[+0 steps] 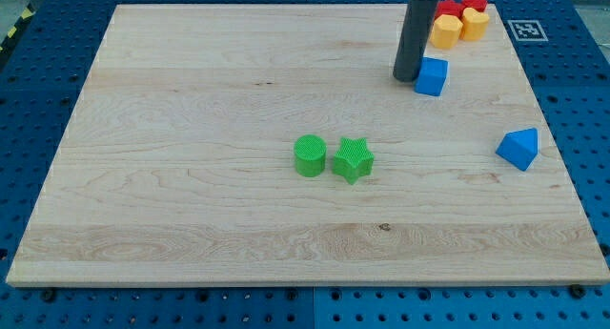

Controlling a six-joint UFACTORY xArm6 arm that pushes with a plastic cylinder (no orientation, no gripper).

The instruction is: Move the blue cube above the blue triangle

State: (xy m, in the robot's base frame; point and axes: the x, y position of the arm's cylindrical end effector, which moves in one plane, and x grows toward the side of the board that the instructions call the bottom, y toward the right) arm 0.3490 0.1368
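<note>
The blue cube (432,76) lies near the view's top right on the wooden board (191,129). The blue triangle (518,148) lies lower and further right, near the board's right edge. My tip (406,77) is the lower end of the dark rod; it stands right against the cube's left side. The cube is up and to the left of the triangle.
A green cylinder (310,155) and a green star (352,159) sit side by side near the board's middle. Yellow blocks (445,30) (474,24) and red blocks (474,2) cluster at the top right, just above the blue cube. A marker tag (526,29) lies beyond the board's right edge.
</note>
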